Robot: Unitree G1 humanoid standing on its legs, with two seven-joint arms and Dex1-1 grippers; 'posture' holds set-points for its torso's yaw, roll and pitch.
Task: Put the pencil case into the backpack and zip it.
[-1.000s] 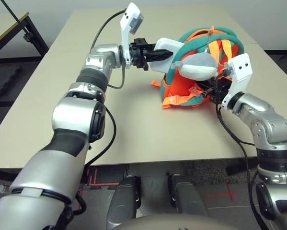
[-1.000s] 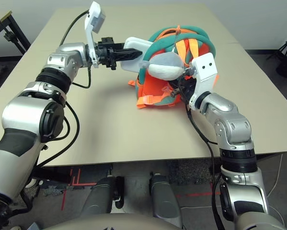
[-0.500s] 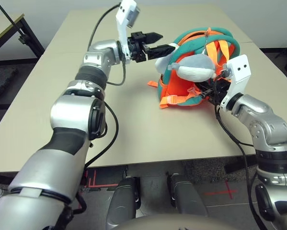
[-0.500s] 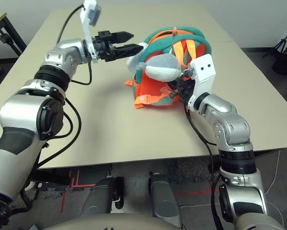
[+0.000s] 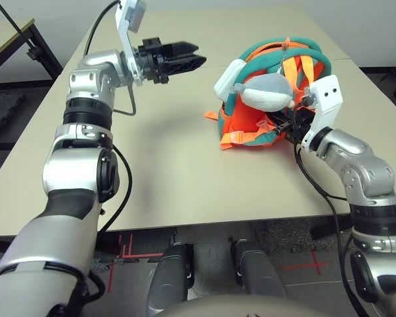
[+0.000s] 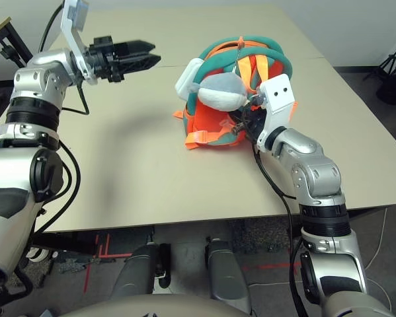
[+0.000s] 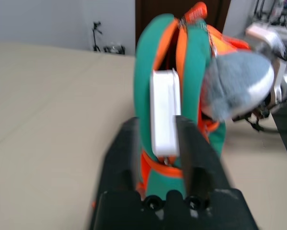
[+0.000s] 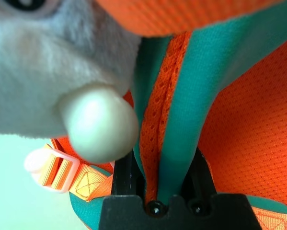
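Pushing the flat white pencil case (image 5: 229, 80), jutting from the orange-and-teal fabric backpack's (image 5: 242, 119) left, with the slightly parted, empty black left gripper (image 5: 201, 54) could topple the backpack if the black right gripper (image 8: 157, 160), clamped on its trim, slips.

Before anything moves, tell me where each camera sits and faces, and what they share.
Left and right eye: on the head, facing forward and down at the backpack; both arms show.
Left wrist: on the left arm, facing the pencil case in the backpack's opening; its claw shows.
Right wrist: on the right arm, facing backpack trim between its claw's fingers.
All share the backpack.
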